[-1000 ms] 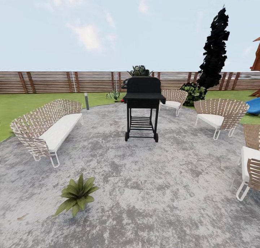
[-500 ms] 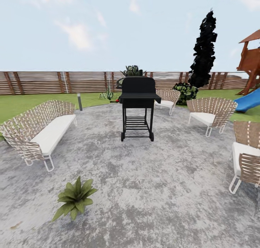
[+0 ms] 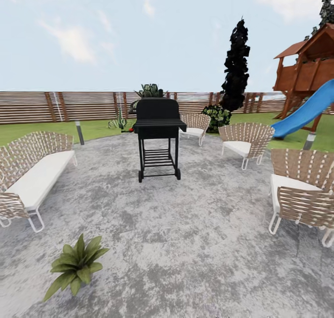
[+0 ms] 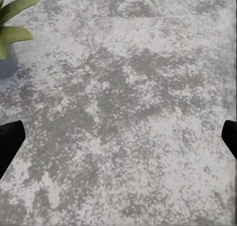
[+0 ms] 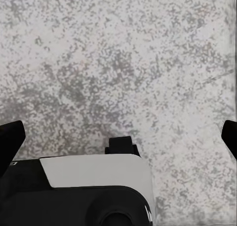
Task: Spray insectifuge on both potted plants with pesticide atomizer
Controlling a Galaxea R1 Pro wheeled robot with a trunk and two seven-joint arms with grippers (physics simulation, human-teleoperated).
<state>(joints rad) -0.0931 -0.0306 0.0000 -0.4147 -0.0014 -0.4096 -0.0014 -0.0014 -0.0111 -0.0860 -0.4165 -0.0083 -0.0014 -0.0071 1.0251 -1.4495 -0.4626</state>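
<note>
**A:** Where do the task's things sit?

**B:** One low potted plant with broad pointed green leaves (image 3: pixel 74 270) stands at the lower left of the head view, on the round mottled grey paved patio (image 3: pixel 185 234). It shows again in the left wrist view (image 4: pixel 11 28), leaves over a little grey pot. I see no spray bottle. My guess is the robot is scanning the garden for it.

**A:** What surrounds it?

**B:** A black wheeled barbecue grill (image 3: pixel 157 139) stands at centre, with a woven bench with a white cushion (image 3: pixel 32 176) at left and woven chairs (image 3: pixel 297 195) at right.

**A:** And the arms?

**B:** Both wrist cameras look down at paving, so the arms probably hang low. The left gripper (image 4: pixel 118 139) and right gripper (image 5: pixel 118 137) show dark fingertips only at the frame edges: jaws spread wide, holding nothing.
</note>
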